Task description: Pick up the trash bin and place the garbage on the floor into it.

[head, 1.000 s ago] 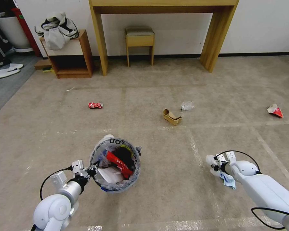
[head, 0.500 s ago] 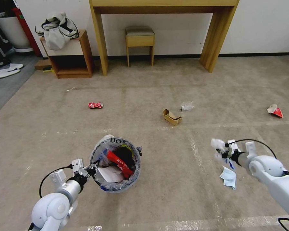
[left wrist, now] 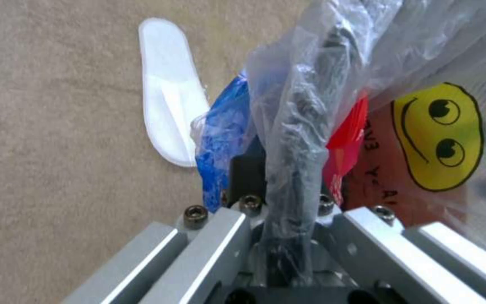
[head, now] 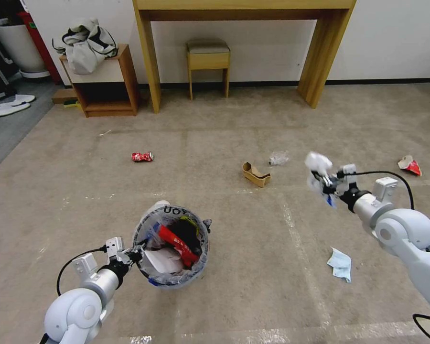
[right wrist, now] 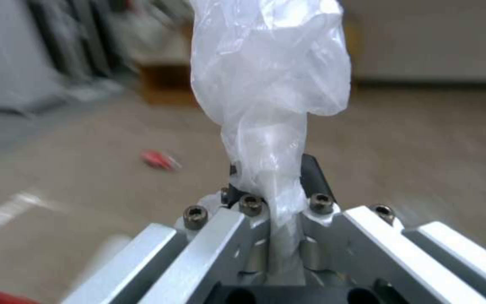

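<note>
In the lower left of the head view the left gripper (head: 131, 256) has its fingers clenched on the bag-lined rim of the trash bin (head: 172, 246); the left wrist view shows the clear liner (left wrist: 305, 126) bunched and pinched between them, with red litter and a yellow smiley print behind the plastic. The bin sits at lower centre, its mouth full of red and white litter, and a white flat slipper (left wrist: 170, 122) lies on the carpet beside it. At mid right the right gripper (head: 324, 181) is raised above the floor (head: 234, 119), fingers closed tight on a clear plastic wad (right wrist: 271, 80) that stands up out of them. The blue face mask (head: 340, 263) lies on the carpet at lower right. Farther up the frame lie a red soda can (head: 142, 156), a brown cardboard scrap (head: 256, 174), another clear wad (head: 278, 157) and, at the right edge, a red foil wrapper (head: 409, 165). The right wrist view's background is blurred but still readable.
</note>
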You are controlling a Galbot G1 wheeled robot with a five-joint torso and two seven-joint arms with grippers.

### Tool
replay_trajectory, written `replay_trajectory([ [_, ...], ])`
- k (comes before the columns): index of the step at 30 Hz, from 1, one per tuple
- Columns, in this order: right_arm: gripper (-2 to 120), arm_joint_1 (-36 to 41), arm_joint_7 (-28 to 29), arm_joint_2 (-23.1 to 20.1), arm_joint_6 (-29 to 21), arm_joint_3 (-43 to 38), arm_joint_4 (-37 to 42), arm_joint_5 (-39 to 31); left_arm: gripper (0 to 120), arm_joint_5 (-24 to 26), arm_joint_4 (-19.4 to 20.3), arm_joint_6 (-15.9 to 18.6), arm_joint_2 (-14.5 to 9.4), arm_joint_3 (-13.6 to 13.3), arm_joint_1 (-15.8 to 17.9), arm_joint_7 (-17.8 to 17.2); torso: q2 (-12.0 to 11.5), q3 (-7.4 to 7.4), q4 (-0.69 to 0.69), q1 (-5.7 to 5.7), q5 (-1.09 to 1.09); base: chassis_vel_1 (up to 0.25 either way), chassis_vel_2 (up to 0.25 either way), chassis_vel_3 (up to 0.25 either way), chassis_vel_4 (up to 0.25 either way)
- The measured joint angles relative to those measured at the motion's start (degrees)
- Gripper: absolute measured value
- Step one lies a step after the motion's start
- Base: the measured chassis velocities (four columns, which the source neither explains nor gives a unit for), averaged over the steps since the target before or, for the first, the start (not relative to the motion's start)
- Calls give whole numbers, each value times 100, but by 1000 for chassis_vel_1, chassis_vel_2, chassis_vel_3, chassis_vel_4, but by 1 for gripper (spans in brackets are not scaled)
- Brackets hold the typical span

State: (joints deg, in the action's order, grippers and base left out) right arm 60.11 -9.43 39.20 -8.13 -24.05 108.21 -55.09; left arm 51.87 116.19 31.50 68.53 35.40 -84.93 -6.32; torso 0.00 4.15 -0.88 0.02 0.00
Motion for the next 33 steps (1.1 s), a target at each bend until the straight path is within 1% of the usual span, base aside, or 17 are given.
replay_trajectory([
  [1,0,10,-135,30,204,31,230,-132,0,-4,-6,9,-18,-9,-5,2,0,0,0,0,-1,0,0,0,0],
  [2,0,10,-135,30,204,31,230,-132,0,-4,-6,9,-18,-9,-5,2,0,0,0,0,-1,0,0,0,0],
  [5,0,-19,-299,69,446,159,643,-348,0,-6,-21,20,-25,-27,-4,7,0,0,1,0,0,0,0,0,0],
  [7,0,-134,-559,87,674,385,1151,-561,0,-16,-16,52,-22,-84,3,7,0,0,1,0,-2,0,0,0,0],
  [10,0,-188,-752,93,756,536,1385,-612,0,-39,-14,68,-15,-119,7,13,0,0,1,0,-1,0,0,0,0],
  [11,0,-210,-954,110,804,663,1510,-607,0,-55,-15,79,1,-149,11,22,0,0,0,0,-3,0,0,0,0],
  [12,0,-210,-954,110,804,663,1510,-607,0,-55,-15,79,1,-149,11,22,0,0,0,0,-3,0,0,0,0],
  [13,0,-225,-1285,170,877,843,1592,-529,0,-67,-22,92,18,-181,12,32,0,0,1,0,-1,0,0,0,0],
  [15,0,-226,-1401,205,913,944,1602,-480,0,-71,-23,102,21,-198,11,39,0,0,0,0,-1,0,0,0,0],
  [17,0,-272,-1834,293,1063,1344,1537,-287,0,-72,-3,147,11,-300,-17,74,0,0,0,0,0,0,0,0,0],
  [18,0,-272,-1834,293,1063,1344,1537,-287,0,-72,-3,147,11,-300,-17,74,0,0,0,0,0,0,0,0,0],
  [19,0,-325,-2061,314,1151,1632,1429,-124,0,-73,28,173,-3,-378,-29,89,0,0,1,0,0,0,0,0,0],
  [20,0,-325,-2061,314,1151,1632,1429,-124,0,-73,28,173,-3,-378,-29,89,0,0,1,0,0,0,0,0,0],
  [24,0,-405,-2327,407,1259,2244,1221,241,0,-76,77,229,-9,-554,6,84,0,0,1,0,-1,0,0,0,0],
  [26,0,-407,-2371,428,1267,2334,1184,291,0,-76,80,240,-9,-577,19,72,0,0,0,0,0,0,0,0,0],
  [28,0,-412,-2540,522,1293,2648,1021,565,0,-76,111,261,-5,-649,48,37,0,0,0,0,-1,0,0,0,0],
  [33,0,-410,-2627,624,1347,2885,819,834,0,-67,170,282,-7,-695,42,16,0,0,0,0,-1,0,0,0,0],
])
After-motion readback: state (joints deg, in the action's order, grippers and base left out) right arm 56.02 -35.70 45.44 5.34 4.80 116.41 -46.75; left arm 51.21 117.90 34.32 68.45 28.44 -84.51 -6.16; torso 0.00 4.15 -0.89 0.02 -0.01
